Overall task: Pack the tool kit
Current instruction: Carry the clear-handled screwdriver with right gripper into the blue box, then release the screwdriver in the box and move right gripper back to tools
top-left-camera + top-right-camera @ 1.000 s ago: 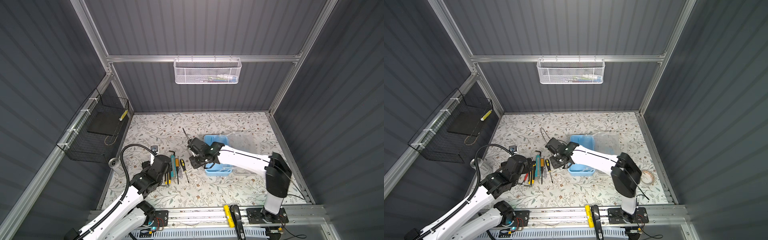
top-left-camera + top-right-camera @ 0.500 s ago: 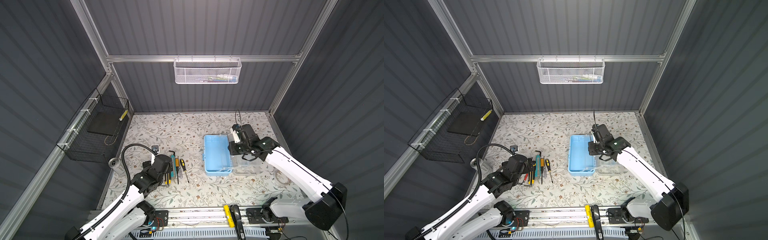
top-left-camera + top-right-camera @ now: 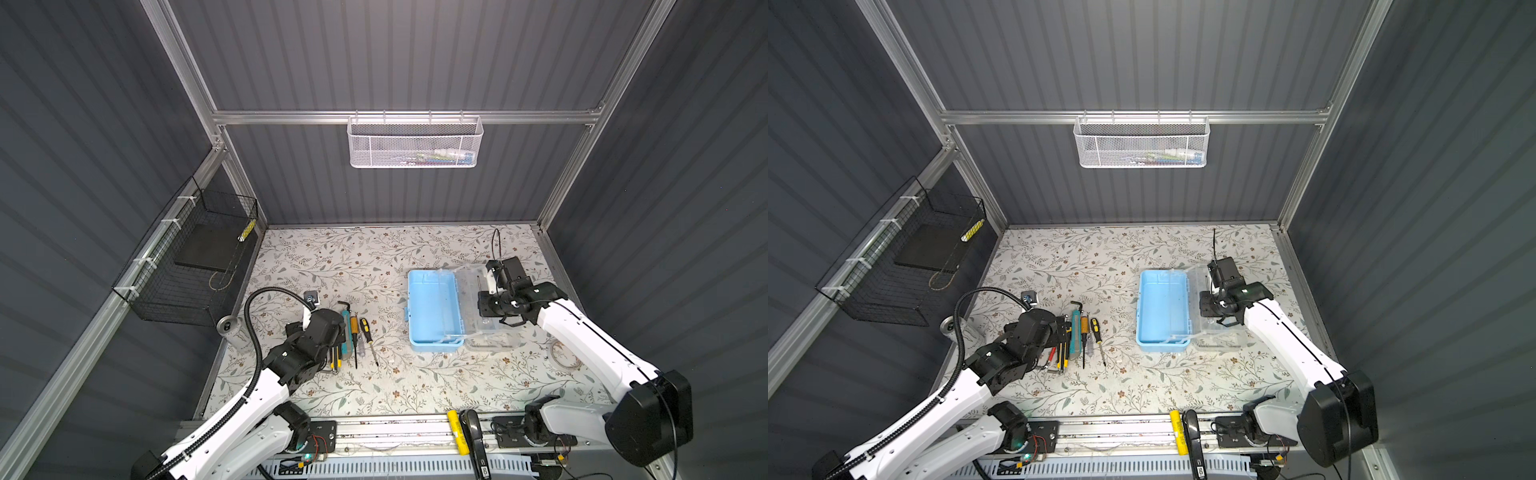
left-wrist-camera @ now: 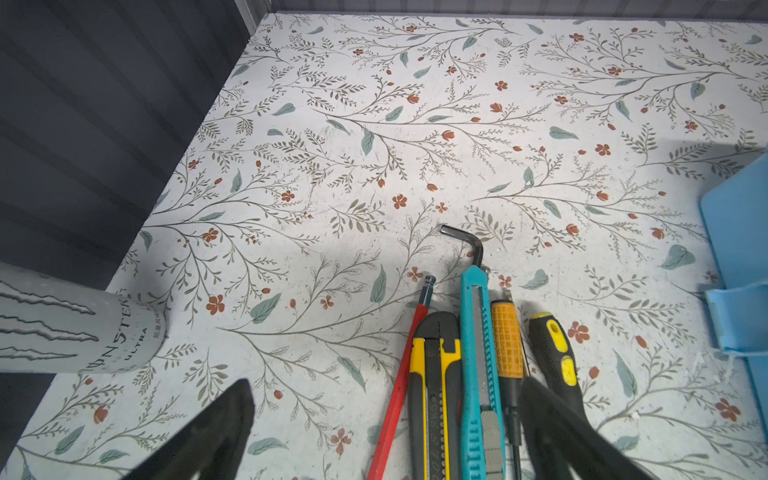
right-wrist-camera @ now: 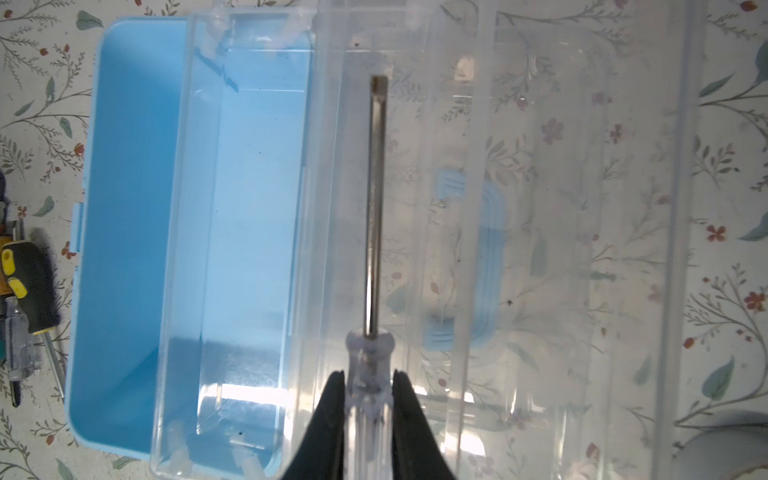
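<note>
The tool kit box (image 3: 432, 307) (image 3: 1160, 307) lies open, light blue, with a clear inner tray (image 5: 249, 208) in it and its clear lid (image 5: 540, 208) folded out flat on the far side from the tools. My right gripper (image 5: 368, 388) (image 3: 484, 307) is shut on the clear handle of a screwdriver, whose shaft (image 5: 375, 208) hangs over the lid near the hinge. My left gripper (image 4: 384, 384) (image 3: 332, 332) stands open just above a row of tools: black hex key (image 4: 465, 239), red hex key (image 4: 399, 374), yellow utility knife (image 4: 434, 374), teal utility knife (image 4: 478, 353), orange-handled screwdriver (image 4: 507, 340), black-and-yellow screwdriver (image 4: 555, 353).
A grey drink can (image 3: 227, 328) (image 4: 62, 328) stands at the mat's left edge near my left arm. A black wire basket (image 3: 187, 266) hangs on the left wall and a white mesh basket (image 3: 415, 143) on the back wall. A thin wire coil (image 3: 565, 357) lies right of the lid.
My right gripper has carried the clear-handled screwdriver from beside the tool row, across the box, to above the lid. The left arm has not moved.
</note>
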You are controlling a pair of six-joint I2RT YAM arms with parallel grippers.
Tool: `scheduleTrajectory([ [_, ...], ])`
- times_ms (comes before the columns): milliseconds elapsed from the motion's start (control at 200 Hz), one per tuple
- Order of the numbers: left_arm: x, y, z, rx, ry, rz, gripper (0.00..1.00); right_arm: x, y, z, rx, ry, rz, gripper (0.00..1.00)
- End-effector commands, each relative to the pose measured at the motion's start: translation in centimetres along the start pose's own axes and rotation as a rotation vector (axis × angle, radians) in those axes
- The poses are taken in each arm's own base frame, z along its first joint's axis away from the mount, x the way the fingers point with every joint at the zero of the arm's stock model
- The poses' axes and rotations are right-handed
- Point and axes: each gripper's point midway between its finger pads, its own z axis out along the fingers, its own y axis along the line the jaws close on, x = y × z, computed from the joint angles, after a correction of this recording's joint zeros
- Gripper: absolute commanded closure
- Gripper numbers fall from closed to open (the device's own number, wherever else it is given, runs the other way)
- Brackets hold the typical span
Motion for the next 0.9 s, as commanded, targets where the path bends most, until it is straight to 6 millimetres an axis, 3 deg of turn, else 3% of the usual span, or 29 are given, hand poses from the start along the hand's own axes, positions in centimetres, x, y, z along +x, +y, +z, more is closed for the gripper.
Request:
scheduleTrajectory([
  [0, -0.3, 0.5, -0.2, -0.017, -0.018, -0.001, 0.0, -0.4, 0.4, 0.9, -0.032, -0.014, 0.0, 0.88],
  [45, -0.3, 0.5, -0.2, -0.016, -0.021, -0.002, 0.01, -0.5, 0.6, 1.0, -0.04, -0.012, 0.003, 0.79],
  [115, -0.3, 0.5, -0.3, -0.016, -0.024, -0.005, 0.01, -0.7, 0.5, 1.0, -0.033, -0.004, -0.003, 0.77],
  [295, -0.4, 0.7, -0.6, -0.007, -0.034, -0.018, 0.0, -2.0, 0.6, -0.6, -0.01, -0.039, -0.024, 0.62],
  [420, -0.5, 0.9, -0.8, -0.007, -0.046, -0.028, 0.01, -2.8, 2.6, -2.3, -0.035, -0.065, -0.085, 0.58],
  [580, -0.7, 1.0, -1.0, -0.001, -0.058, -0.039, 0.01, -2.4, 10.3, -3.3, -0.177, -0.093, -0.229, 0.53],
  [806, -0.9, 1.5, -1.4, -0.005, -0.077, -0.055, 0.01, 0.7, 20.9, -1.1, -0.371, -0.038, -0.348, 0.53],
  [891, -0.9, 1.5, -1.4, -0.003, -0.079, -0.058, 0.01, 1.8, 23.7, 0.2, -0.403, -0.009, -0.374, 0.54],
])
